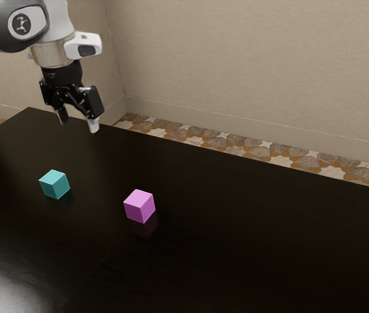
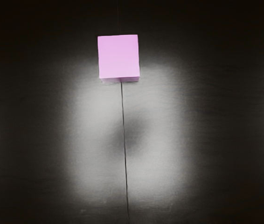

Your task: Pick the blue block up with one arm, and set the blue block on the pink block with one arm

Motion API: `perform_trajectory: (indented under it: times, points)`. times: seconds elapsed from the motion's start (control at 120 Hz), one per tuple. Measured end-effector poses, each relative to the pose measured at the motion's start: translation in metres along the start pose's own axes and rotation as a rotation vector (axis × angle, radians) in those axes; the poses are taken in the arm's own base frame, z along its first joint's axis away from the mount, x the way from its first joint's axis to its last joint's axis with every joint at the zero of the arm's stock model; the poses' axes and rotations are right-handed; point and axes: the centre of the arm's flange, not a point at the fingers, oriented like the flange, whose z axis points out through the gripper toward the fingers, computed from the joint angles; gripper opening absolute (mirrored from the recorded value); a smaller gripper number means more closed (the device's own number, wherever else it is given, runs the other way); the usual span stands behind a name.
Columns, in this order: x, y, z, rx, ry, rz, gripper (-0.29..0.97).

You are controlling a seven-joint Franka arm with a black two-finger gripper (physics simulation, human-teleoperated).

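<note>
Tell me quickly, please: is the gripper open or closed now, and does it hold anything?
Gripper: open, holding nothing. It hangs in the air, apart from the blue block and the pink block.

Home-like room: beige wall (image 1: 250, 59), patterned tile floor (image 1: 289, 156).

Lighting's soft and even in the exterior view, nothing harsh on the wall (image 1: 250, 52). The table (image 1: 236, 222) is dark and glossy, so the pink block (image 1: 139, 205) and blue block (image 1: 54, 184) get a faint mirror image right under them rather than hard shadows, plus a pale sheen at the near corner on the exterior view's left. Block tops are lighter than their sides. In the wrist view the table glows pale grey mid-frame around a darker smudge, fading near black at the edges.
</note>
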Motion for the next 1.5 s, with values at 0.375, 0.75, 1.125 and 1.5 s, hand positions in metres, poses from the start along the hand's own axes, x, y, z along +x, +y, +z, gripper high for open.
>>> perform_trajectory:
  times: [0.375, 0.75, 1.125, 1.5]
  points:
    - [-0.019, -0.118, 0.1, -0.003, -0.105, -0.216, 0.68]
    - [-0.008, -0.22, 0.241, 0.064, -0.131, -0.3, 0.68]
    - [0.025, -0.261, 0.275, 0.143, 0.048, -0.192, 0.68]
    - [0.043, -0.285, 0.305, 0.157, 0.132, -0.178, 0.68]
